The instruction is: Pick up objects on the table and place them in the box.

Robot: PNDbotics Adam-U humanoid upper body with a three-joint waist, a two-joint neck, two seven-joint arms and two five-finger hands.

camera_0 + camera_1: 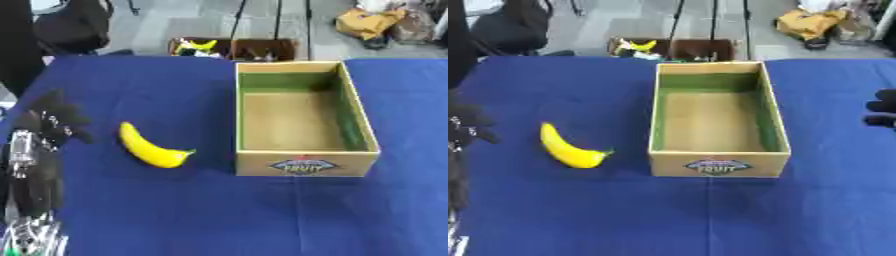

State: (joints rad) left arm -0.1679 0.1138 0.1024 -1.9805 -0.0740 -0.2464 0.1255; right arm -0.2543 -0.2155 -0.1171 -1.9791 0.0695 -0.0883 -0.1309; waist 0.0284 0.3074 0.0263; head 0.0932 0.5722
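One box [305, 162] on the blue bench [219, 215], open top, and I can't spot anything inside, just bare cardboard floor and green inner walls. One banana [150, 148] lies on the cloth just left of the box, not touching it. Left hand [51, 121] sits at the left edge near the banana, fingers loosely spread, holding nothing. Right hand [883, 114] only peeks in at the right edge, can't tell its fingers

Grey floor [175, 25] behind, black chair [70, 25] far-left bg.
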